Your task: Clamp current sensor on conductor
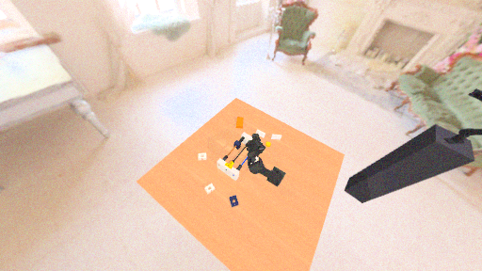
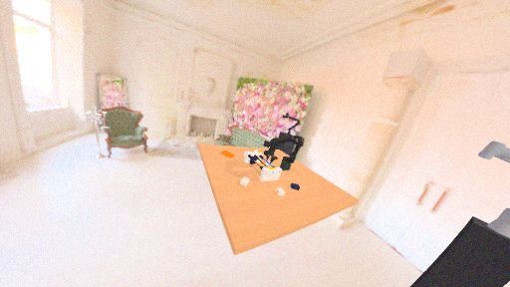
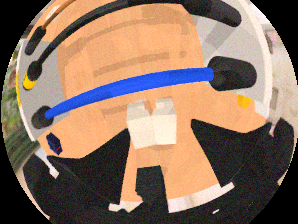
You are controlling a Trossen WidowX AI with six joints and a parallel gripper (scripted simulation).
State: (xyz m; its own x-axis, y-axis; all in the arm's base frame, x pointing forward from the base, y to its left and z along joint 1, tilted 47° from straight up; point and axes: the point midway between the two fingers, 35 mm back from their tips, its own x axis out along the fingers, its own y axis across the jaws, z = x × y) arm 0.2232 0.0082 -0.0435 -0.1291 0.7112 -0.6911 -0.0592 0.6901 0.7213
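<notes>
In the wrist view the white split-core sensor stands on the orange table just in front of the blue conductor, with its two halves side by side. My gripper straddles the sensor. Its dark fingers stand on either side, with a strip of table showing between the right finger and the sensor. A black and a brown conductor run behind the blue one. A dark blue clamp sits on the farthest one. I cannot read any LOAD label. The top and exterior views do not show the sensor itself.
The conductors span two white end blocks. Small yellow markers sit by the ends. An orange block, white cards and a dark blue piece lie about the table.
</notes>
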